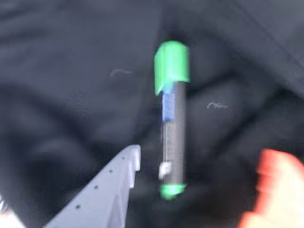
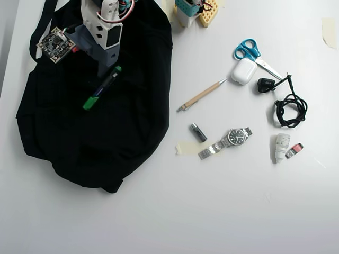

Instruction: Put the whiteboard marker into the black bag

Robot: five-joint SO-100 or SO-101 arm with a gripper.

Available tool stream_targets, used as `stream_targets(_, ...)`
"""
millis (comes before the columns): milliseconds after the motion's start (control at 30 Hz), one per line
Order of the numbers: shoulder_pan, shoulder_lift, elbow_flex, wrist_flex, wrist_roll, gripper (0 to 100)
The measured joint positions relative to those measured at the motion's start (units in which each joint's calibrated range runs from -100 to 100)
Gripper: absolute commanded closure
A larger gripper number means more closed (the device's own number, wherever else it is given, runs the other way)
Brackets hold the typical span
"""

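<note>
The whiteboard marker (image 1: 172, 118) has a dark printed barrel, a green cap and a green tail. It lies on the black bag (image 1: 71, 104), cap end away from the camera in the wrist view. My gripper (image 1: 202, 161) is open; its grey finger (image 1: 118, 185) is to the left of the marker's tail and its orange finger (image 1: 275, 190) is far to the right, neither touching it. In the overhead view the marker (image 2: 101, 87) lies slanted on the upper part of the bag (image 2: 95, 137), just below my gripper (image 2: 108, 64).
On the white table right of the bag lie a tan pen (image 2: 202, 95), a grey cylinder (image 2: 198, 132), a watch (image 2: 233, 138), blue scissors (image 2: 253, 53), a white case (image 2: 244, 71), a black cable (image 2: 288, 108) and a small white bottle (image 2: 282, 146).
</note>
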Motion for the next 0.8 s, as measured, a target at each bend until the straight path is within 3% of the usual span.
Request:
stream_targets(33,-2.7,-4.3,0.0,4.0,-0.2,98)
stream_targets(100,-9.4,-18.9,3.3,12.5,-0.7,98)
stream_targets(167,-13.1,-32.9,15.8,12.8,-2.6,98)
stream_targets(267,-18.9,-73.6,68.0,-3.4,-4.8,98)
stream_targets(333,-20.8,-102.0,95.9,-3.4,-5.0,98)
stream_targets(467,-26.1,-107.8,111.2,-3.4,-4.8,98)
stream_targets(800,-30.7,-107.9,112.5,-3.3,-2.9,98)
